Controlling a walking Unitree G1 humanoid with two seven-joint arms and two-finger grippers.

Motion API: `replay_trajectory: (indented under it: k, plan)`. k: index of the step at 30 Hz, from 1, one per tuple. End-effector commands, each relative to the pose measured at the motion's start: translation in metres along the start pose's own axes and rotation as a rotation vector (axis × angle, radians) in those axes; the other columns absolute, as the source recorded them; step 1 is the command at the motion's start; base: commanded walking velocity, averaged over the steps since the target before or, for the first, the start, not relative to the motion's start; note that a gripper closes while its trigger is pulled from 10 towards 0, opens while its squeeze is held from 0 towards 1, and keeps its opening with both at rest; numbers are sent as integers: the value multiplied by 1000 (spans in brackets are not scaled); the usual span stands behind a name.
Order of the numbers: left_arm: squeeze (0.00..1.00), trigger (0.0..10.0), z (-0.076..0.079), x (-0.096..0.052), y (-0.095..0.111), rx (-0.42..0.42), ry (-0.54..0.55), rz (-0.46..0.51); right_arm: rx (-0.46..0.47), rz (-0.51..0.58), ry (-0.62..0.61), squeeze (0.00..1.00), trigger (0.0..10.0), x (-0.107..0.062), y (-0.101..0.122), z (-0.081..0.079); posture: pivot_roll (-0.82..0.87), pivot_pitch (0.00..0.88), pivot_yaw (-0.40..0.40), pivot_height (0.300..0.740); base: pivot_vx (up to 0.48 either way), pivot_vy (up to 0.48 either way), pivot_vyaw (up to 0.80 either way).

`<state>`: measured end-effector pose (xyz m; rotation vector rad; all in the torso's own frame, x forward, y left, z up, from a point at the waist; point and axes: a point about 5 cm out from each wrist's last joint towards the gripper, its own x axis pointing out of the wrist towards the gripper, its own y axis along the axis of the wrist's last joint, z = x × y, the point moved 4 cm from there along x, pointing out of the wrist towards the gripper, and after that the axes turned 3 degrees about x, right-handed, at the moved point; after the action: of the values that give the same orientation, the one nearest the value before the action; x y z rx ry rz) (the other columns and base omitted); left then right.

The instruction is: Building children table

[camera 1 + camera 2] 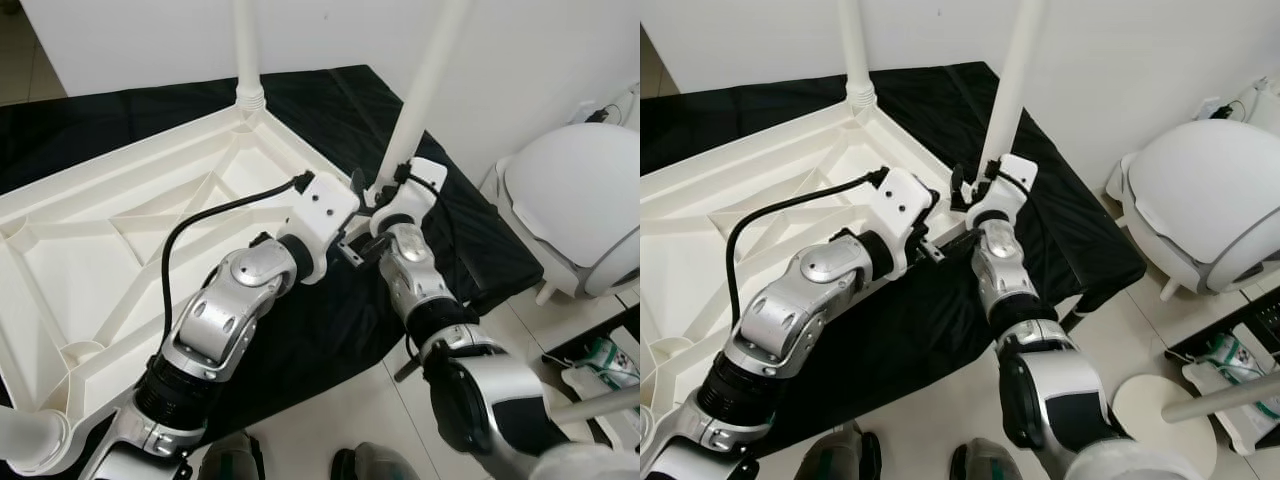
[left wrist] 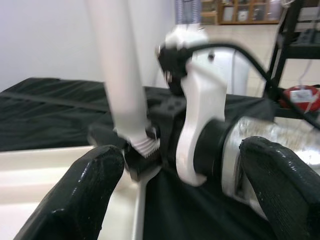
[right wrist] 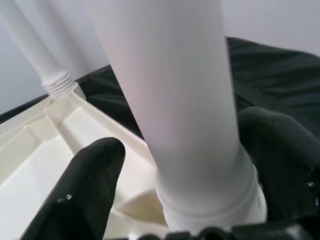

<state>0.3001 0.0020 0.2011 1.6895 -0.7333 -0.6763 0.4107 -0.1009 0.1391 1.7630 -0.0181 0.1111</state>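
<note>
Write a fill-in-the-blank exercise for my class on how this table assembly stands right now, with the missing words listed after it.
1. The white tabletop lies upside down on a ____ cloth.
2. The right claw has its fingers on either side of a white ____ standing at the tabletop's corner.
3. The far leg stands ____ in its corner socket.
4. The left claw is ____, beside the right wrist.

Missing words: black; leg; upright; open
</note>
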Motion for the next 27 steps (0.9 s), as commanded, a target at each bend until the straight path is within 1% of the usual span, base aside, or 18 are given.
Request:
replay_trajectory:
  k: [1,2,5,6,7,10,11,13,14,15,16,18,19,20,21,23,25,27]
  plan:
    - [0,10000,1,2,1,3,-17,3,-3,26,16,0,10000,-3,3,8,-14,0,-44,740,0,0,0]
    - [0,10000,1,2,1,3,-17,3,-3,26,16,0,10000,-3,3,8,-14,0,-44,740,0,0,0]
    - [0,10000,-4,3,-2,4,-4,-9,-22,45,47,0,10000,-13,1,16,-24,1,-41,740,0,0,0]
    - [0,10000,-7,3,-3,9,5,-15,-36,62,62,0,10000,-20,0,22,-28,7,-38,740,0,0,0]
    - [0,10000,-7,3,-3,9,5,-15,-36,62,62,0,10000,-20,0,22,-28,7,-38,740,0,0,0]
    - [0,10000,-18,6,-6,24,36,-30,-48,91,90,0,10000,-35,0,30,-33,14,-34,740,0,0,0]
    - [0,10000,-24,8,-7,31,55,-40,-52,98,108,0,10000,-41,-1,31,-41,22,-28,740,0,0,0]
    - [0,10000,-24,8,-7,31,55,-40,-52,98,108,0,10000,-41,-1,31,-41,22,-28,740,0,0,0]
    - [0,10000,-29,10,-8,39,73,-49,-68,102,124,0,10000,-47,-1,32,-46,25,-26,740,0,0,0]
    - [0,10000,-29,10,-8,39,73,-49,-68,102,124,0,10000,-47,-1,32,-46,25,-26,740,0,0,0]
    - [0,10000,-38,13,-10,43,104,-66,-82,102,138,0,10000,-55,-3,33,-54,28,-20,740,0,0,0]
    - [0,10000,-38,13,-10,43,104,-66,-82,102,138,0,10000,-55,-3,33,-54,28,-20,740,0,0,0]
    - [0,10000,-53,18,-15,47,166,-107,-82,87,157,0,10000,-70,-8,35,-64,34,-15,740,0,0,0]
    - [0,10000,-57,20,-17,47,184,-122,-79,81,162,0,10000,-75,-9,36,-64,34,-15,740,0,0,0]
    - [0,10000,-57,20,-17,47,184,-122,-79,81,162,0,10000,-75,-9,36,-64,34,-15,740,0,0,0]
    - [0,10000,-61,24,-22,45,200,-152,-101,84,176,0,10000,-83,-8,37,-76,40,-11,740,0,0,0]
    - [0,10000,-61,24,-22,45,200,-152,-101,84,176,0,10000,-83,-8,37,-76,40,-11,740,0,0,0]
    - [0,10000,-63,30,-30,43,216,-190,-103,85,175,0,10000,-93,-6,42,-98,45,-1,740,0,0,0]
